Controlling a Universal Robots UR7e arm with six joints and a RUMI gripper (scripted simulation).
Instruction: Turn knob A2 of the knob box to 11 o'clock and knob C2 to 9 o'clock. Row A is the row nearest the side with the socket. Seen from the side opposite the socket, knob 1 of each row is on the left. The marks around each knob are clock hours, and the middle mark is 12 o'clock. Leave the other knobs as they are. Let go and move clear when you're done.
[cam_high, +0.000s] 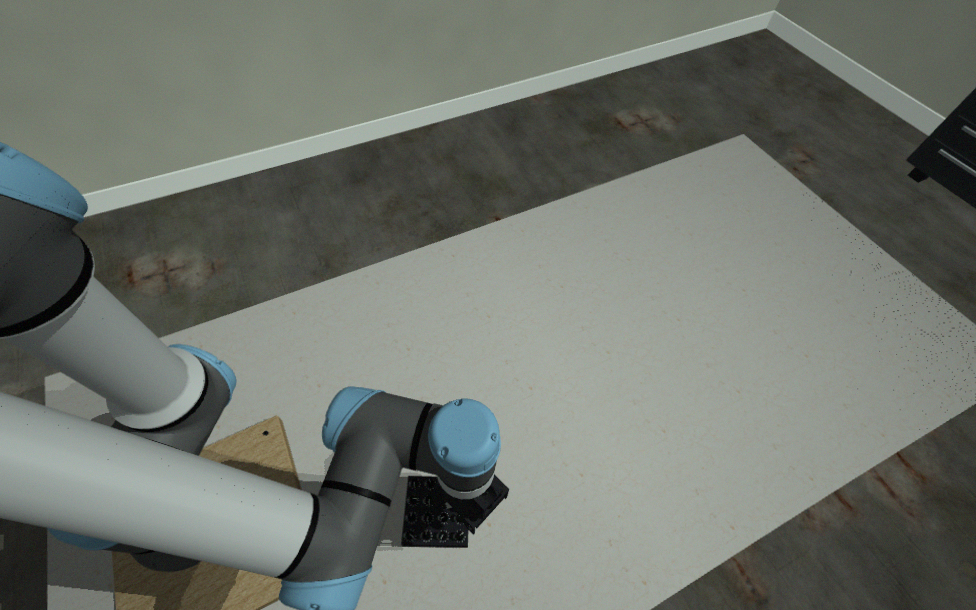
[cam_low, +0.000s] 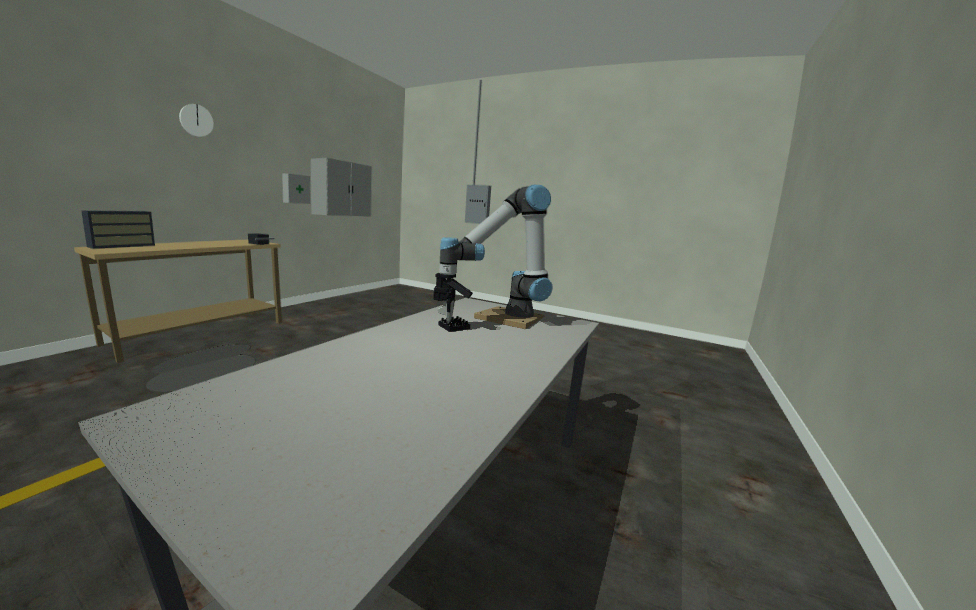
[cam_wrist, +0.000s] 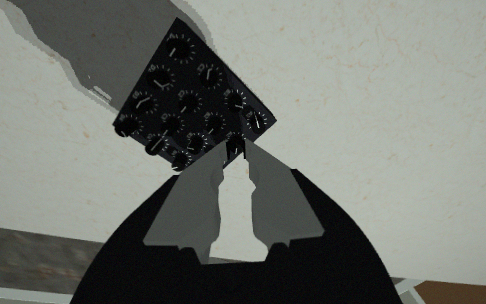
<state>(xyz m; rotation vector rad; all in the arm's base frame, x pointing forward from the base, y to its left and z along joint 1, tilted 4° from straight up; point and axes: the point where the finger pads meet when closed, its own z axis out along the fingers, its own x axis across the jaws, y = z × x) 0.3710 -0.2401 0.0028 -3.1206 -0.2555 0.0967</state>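
The black knob box (cam_high: 434, 509) (cam_wrist: 166, 101) stands on the table with several rows of knobs. My gripper (cam_low: 450, 320) (cam_wrist: 236, 141) points down at the box and is shut on a knob at its edge, apparently A2 (cam_wrist: 235, 144). In the wrist view this knob's white line points down in line with the fingers, roughly 1 to 2 o'clock if the lower-right edge is the socket side. Knob C2 (cam_wrist: 190, 103), by the same reading, stands near 3 o'clock. The socket is not visible. The fingers hide the box's near corner and the knobs there.
Other knobs stand close around the fingers, such as one right of them (cam_wrist: 256, 122) and one left (cam_wrist: 196, 143). The wooden base board (cam_high: 248, 453) (cam_low: 531, 320) under the arm lies beside the box on the table (cam_high: 611, 359) (cam_low: 374, 417).
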